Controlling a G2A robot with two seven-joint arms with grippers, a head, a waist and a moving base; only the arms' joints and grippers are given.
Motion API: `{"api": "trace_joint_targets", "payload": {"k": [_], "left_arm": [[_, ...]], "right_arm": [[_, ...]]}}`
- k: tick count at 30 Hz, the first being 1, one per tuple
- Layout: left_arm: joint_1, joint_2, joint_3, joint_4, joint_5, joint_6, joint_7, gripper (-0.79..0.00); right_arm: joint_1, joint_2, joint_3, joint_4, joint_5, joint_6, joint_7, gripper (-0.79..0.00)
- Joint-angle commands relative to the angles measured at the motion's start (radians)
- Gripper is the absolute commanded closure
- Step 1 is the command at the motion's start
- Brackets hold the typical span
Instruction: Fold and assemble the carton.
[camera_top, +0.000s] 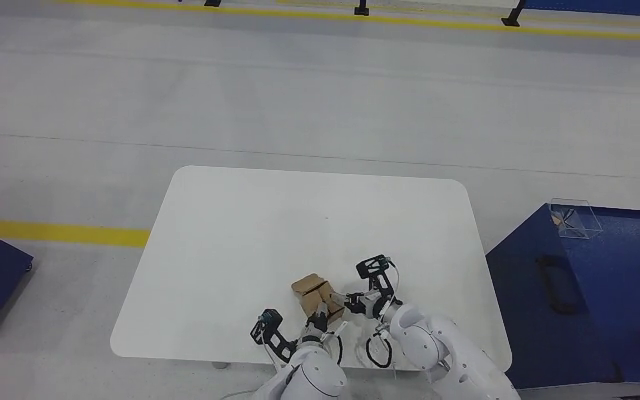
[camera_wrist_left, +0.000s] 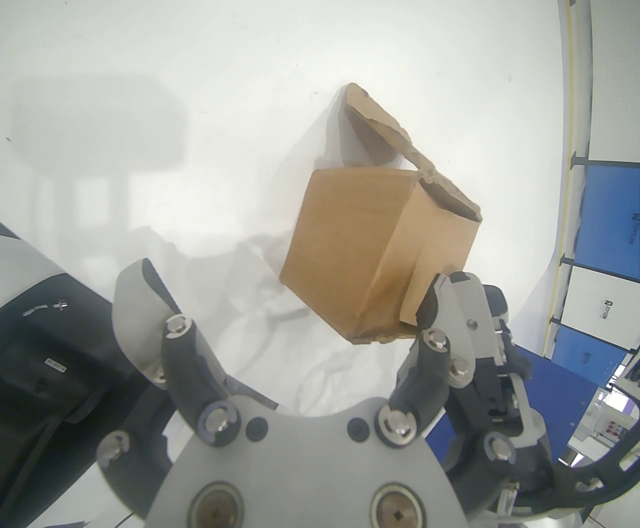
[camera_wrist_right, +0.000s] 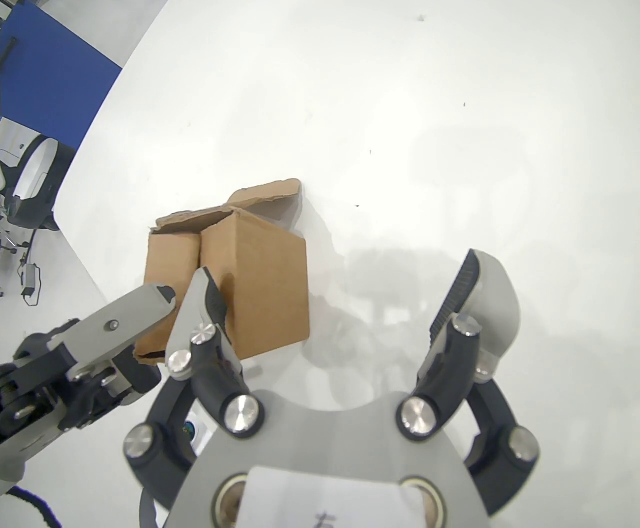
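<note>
The small brown cardboard carton (camera_top: 315, 293) lies on the white table (camera_top: 300, 220), close to the robot's edge, its far flaps open and ragged. The left gripper (camera_wrist_left: 292, 280) and right gripper (camera_wrist_right: 340, 267) both gape wide and grip nothing, each with one finger touching the near-end flap. I'd press that flap in slowly, one finger bracing, lest the carton slide.

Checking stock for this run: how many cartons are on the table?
1. The brown carton stands near the table's robot-side edge, its flaps open. None seems hidden.
</note>
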Motion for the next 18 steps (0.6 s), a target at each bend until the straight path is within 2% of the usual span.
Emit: {"api": "trace_joint_targets", "payload": {"k": [1,8,12,18], "left_arm": [[0.006,-0.004,-0.007,-0.009,0.010,0.000,0.000,-0.785],[0.044,-0.016,-0.032,-0.057,0.073,0.000,0.000,-0.785],[0.090,-0.021,-0.051,-0.155,0.124,0.000,0.000,-0.785],[0.168,-0.025,-0.070,-0.315,0.180,0.000,-0.002,-0.785]], "right_arm": [[0.000,-0.002,-0.003,0.001,-0.017,0.008,-0.010,-0.785],[-0.012,-0.002,0.044,-0.025,0.032,-0.024,-0.056,-0.785],[-0.052,0.015,0.139,-0.059,0.101,-0.104,-0.035,-0.785],[-0.110,0.045,0.245,-0.052,0.057,-0.221,0.061,-0.785]]}}
